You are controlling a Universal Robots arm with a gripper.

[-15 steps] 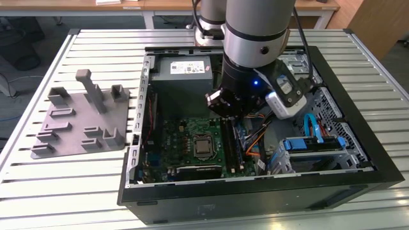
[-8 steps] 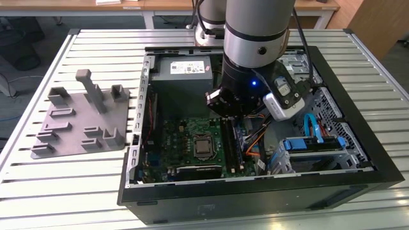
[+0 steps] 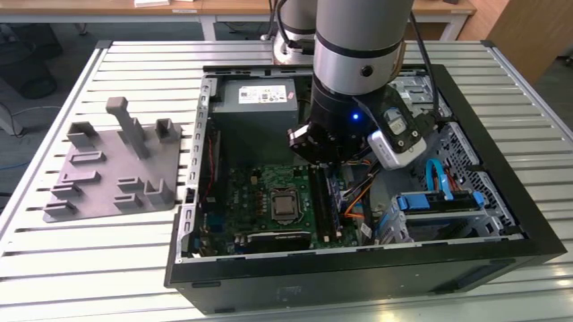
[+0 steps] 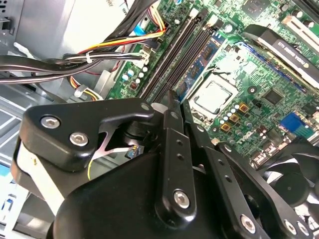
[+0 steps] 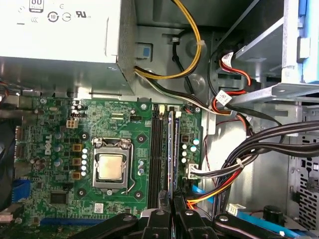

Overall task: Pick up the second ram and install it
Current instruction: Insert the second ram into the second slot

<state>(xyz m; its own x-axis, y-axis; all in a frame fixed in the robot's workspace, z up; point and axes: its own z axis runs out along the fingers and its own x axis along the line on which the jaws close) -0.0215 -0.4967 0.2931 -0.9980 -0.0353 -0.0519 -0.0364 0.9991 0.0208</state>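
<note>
Table (image 3: 54,268): slatted metal, carrying the case and a grey tray.

Case (image 3: 358,272): black, lying open side up, well apart from nothing but the tray, which sits just beside it on the exterior view's left.

Arm (image 3: 358,47): grey, coming down into the case from above.

Power supply (image 3: 255,100): a grey box in the far part of the case. Bundled cables (image 5: 259,144) run from it along the case wall.

Tray (image 3: 117,168): several upright posts, nothing seen in it.

Motherboard (image 3: 259,194): green, flat on the case floor, with the CPU socket (image 5: 110,167) near its middle. A bank of long black slots (image 5: 157,149) lies just beside the socket.

Drive bay (image 3: 439,201): blue, in the corner on the exterior view's right.

Gripper (image 3: 323,155): low over the slots, at the middle of the bank. The claw is pressed together; whether it is pinching anything cannot be told.

Ram (image 5: 171,144): a thin blue-green strip standing on edge in the slot bank, parallel to the black slots, on their far side from the socket. Its middle lies under the gripper. Contact between the two cannot be confirmed.
</note>
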